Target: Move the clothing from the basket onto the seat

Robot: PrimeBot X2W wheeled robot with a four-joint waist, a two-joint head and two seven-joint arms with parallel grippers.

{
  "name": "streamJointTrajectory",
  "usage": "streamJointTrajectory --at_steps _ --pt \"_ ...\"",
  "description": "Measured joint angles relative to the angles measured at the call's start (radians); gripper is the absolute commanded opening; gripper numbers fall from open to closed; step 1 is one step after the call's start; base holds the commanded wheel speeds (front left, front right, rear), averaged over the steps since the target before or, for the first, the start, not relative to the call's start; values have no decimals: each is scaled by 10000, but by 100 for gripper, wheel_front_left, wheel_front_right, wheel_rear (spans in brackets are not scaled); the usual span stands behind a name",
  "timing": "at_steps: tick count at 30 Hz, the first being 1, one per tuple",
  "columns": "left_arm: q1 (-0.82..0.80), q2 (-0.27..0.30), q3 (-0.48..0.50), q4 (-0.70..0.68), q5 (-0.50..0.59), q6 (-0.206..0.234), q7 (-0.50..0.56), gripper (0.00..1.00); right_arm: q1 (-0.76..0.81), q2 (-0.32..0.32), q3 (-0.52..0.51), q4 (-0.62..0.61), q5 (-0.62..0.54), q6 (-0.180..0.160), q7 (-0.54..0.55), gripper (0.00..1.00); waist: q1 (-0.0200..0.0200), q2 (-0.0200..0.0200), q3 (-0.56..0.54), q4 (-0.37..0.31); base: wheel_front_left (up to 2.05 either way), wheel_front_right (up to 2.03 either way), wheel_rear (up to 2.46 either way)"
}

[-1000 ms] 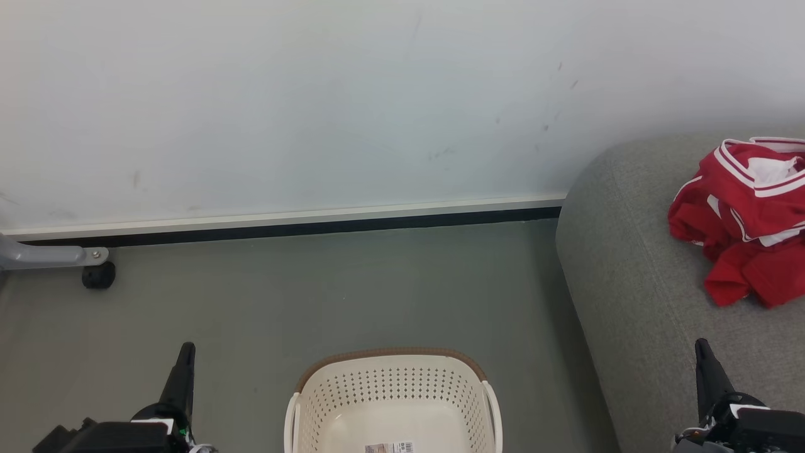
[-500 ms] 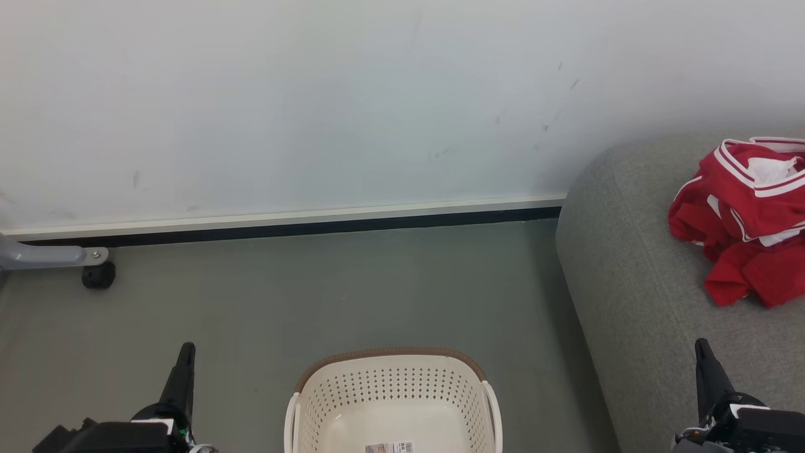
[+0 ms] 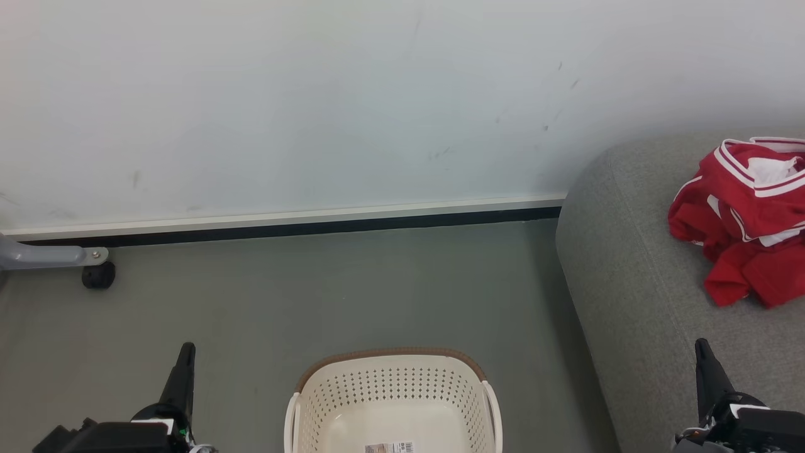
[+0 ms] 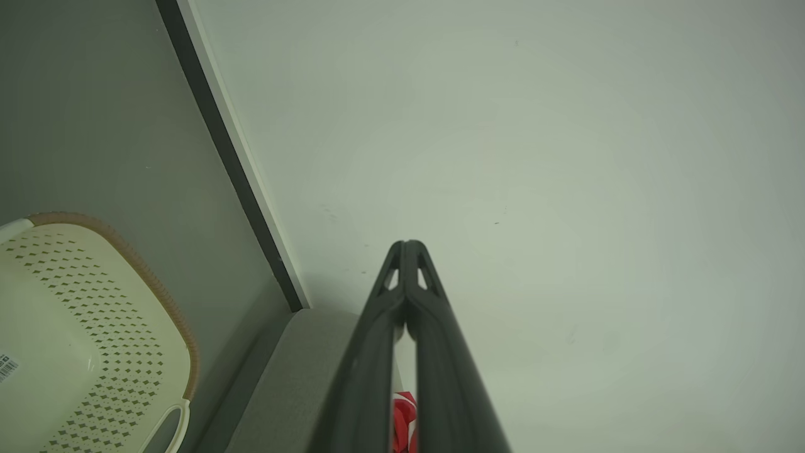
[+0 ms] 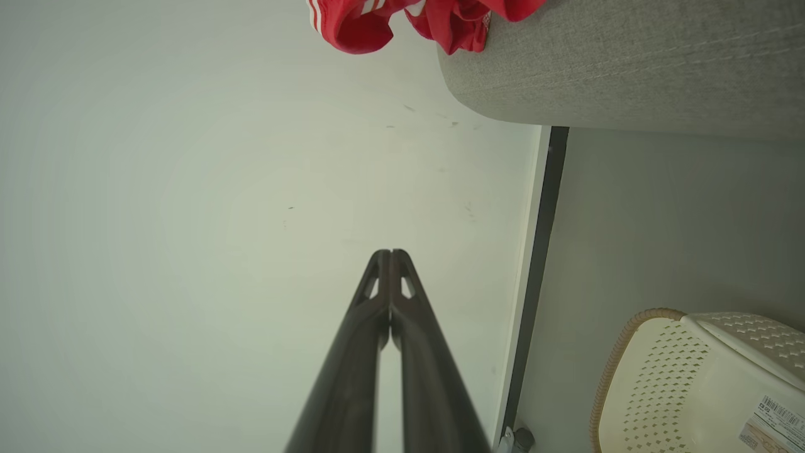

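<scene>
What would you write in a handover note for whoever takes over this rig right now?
The left gripper is shut and holds nothing, low to the left of the basket.
The right gripper is shut and holds nothing, seen against the seat.
The clothing lies in a red heap on the seat.
The basket stands on the floor, with no clothing in the part that shows and a label on its bottom.
Done: nothing that shows.
Left: probably moving the clothing into the basket.

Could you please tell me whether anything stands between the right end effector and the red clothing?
Nothing visible does: only a bare stretch of the sofa lies between the shut right end effector and the clothing, which rests on that sofa.
</scene>
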Motion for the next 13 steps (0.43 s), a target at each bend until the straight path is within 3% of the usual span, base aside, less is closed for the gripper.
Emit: streamJointTrajectory --at_steps 13 --pt "0 0 0 2 0 0 0 0 0 0 0 -2 0 0 0 0 0 0 0 0 0 0 0"
